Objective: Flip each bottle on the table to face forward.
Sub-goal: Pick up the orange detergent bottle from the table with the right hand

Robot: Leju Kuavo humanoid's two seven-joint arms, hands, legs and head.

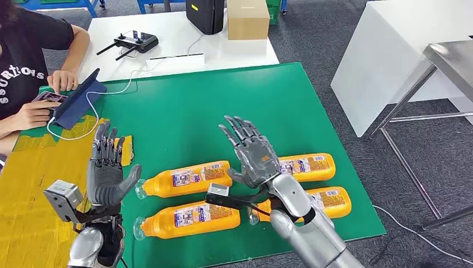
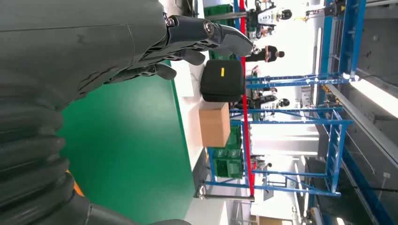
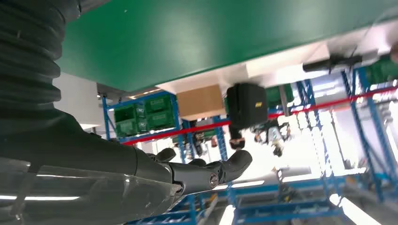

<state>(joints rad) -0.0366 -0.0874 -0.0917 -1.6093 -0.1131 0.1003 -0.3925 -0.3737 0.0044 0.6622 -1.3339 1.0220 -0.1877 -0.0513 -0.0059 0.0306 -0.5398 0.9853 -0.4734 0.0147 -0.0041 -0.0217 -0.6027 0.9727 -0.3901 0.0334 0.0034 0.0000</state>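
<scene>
The green table [image 1: 184,106] is the largest thing in the head view, and behind it stands a white table [image 1: 173,33] with a black case [image 1: 205,14], a cardboard box [image 1: 247,18] and a remote controller [image 1: 134,42]; a person [image 1: 28,61] sits at the far left corner with a tablet [image 1: 78,103]; a yellow taped area [image 1: 33,190] covers the left part of the green surface.

Four orange bottles lie on their sides on the near part of the green table, in two rows; the far left bottle [image 1: 187,178] and the near left bottle [image 1: 189,219] lie with their clear caps to the left; the far right bottle [image 1: 309,166] and the near right bottle [image 1: 332,201] are partly hidden behind the right arm; all four show a printed label on the upper side, but whether this is the front face is too small to tell.

The right hand [image 1: 252,155] is raised above the middle of the rows, palm open and fingers spread, and holds nothing; the left hand [image 1: 109,167] is raised beside the left bottles, just apart from the cap of the far one, also with fingers apart and empty.

As a judgement, no bottle is gripped at this moment, so the step is an approach or a pause between bottles; the next move calls for lowering one hand onto a bottle, closing the fingers around its body, and rolling it along its long axis until the front label faces forward; the round smooth body may slip or roll against its neighbour.
</scene>
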